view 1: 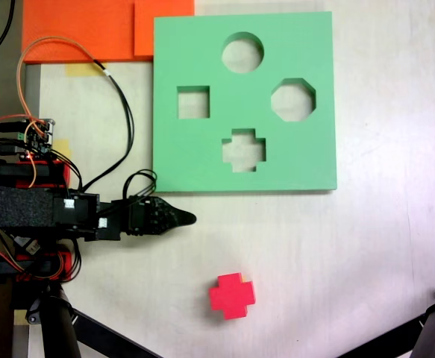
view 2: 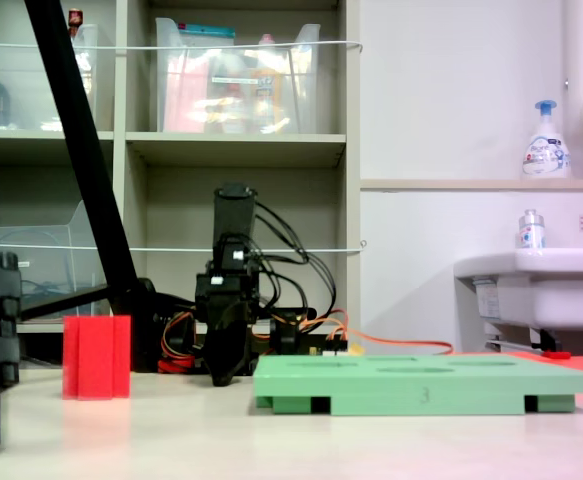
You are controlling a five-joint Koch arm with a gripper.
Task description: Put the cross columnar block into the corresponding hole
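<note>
The cross columnar block (view 1: 232, 296) is a small red foam plus shape standing alone on the white table, near the first exterior view's bottom middle. In the second exterior view the block (view 2: 96, 357) stands upright at the left. The corresponding hole (view 1: 243, 149) is the plus-shaped cutout in the near part of the green foam board (view 1: 180, 164), and it holds nothing. My gripper (view 1: 187, 218) sits low over the table just off the board's lower left corner, its black fingers together on nothing. In the second exterior view the gripper (view 2: 223, 378) points down, between the block and the board (view 2: 421, 385).
The board also has a round cutout (view 1: 242, 52), a square cutout (view 1: 193, 102) and an octagonal cutout (view 1: 292, 99). Orange sheets (view 1: 83, 30) lie at the first exterior view's top left. Tripod legs (view 1: 60, 328) cross the bottom corners. Cables (view 1: 116, 89) loop beside the arm.
</note>
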